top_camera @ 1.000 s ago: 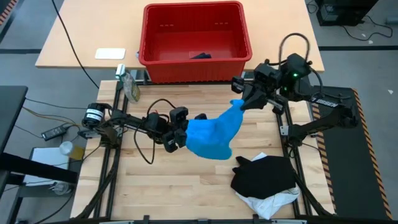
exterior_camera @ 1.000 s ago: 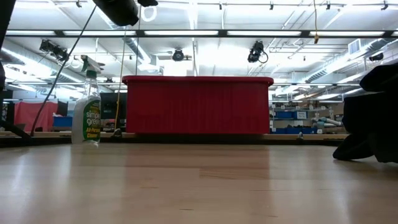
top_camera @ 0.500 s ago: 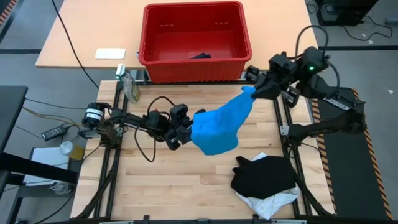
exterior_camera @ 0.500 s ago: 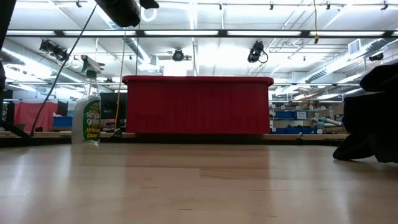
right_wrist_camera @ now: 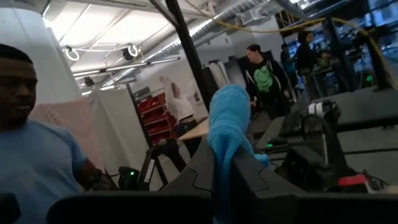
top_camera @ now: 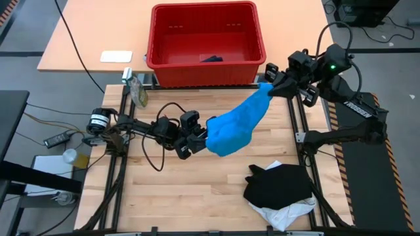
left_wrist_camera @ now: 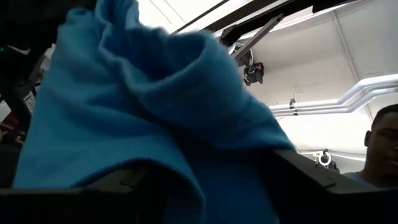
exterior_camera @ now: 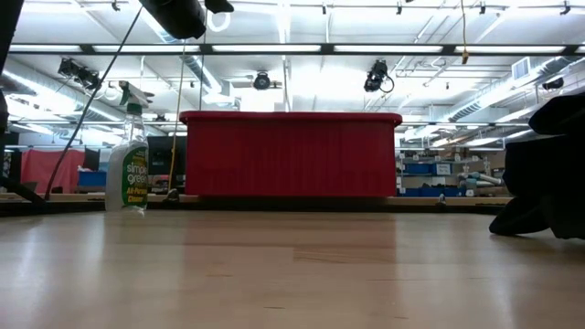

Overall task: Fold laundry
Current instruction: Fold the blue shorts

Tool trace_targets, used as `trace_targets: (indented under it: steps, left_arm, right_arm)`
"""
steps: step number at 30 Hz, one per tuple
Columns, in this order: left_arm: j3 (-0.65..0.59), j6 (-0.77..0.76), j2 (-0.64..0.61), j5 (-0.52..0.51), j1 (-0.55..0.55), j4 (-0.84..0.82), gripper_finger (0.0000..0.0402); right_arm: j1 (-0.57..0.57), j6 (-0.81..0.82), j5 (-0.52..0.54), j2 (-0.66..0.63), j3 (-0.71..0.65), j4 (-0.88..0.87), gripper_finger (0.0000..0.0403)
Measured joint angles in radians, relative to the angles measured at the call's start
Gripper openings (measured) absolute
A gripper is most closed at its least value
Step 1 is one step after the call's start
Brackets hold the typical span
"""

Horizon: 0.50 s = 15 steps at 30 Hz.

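Black garment [top_camera: 279,182] on white one [top_camera: 287,211], desk's near right corner, unmoved. Left gripper [top_camera: 197,139] at blue garment [top_camera: 233,126] mid-desk, jaws wide. Right gripper [top_camera: 270,88], clamped on its far end, has pulled further toward far right edge; cloth stretched tauter, airborne.

Your right gripper [top_camera: 268,88] is sitting raised at the table's far right corner, its arm reaching in from the right side, and its fingers [right_wrist_camera: 249,171] are pinching tight on the blue garment [top_camera: 234,124]. Your left gripper [top_camera: 201,136] is held up near the table's middle, arm stretching in from the left edge, wrist pointing toward the other arm. Its fingers [left_wrist_camera: 323,186] are standing wide apart around the other end of that cloth, though a true grip is hard to confirm.
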Motion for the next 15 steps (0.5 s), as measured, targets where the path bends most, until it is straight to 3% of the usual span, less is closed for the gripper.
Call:
trace_targets:
  steps: [15]
  left_arm:
    - [0.000,0.000,0.000,-0.006,0.000,0.000,0.0240]
  right_arm:
    - [-0.097,0.056,-0.086,-0.036,0.000,-0.003,0.0025]
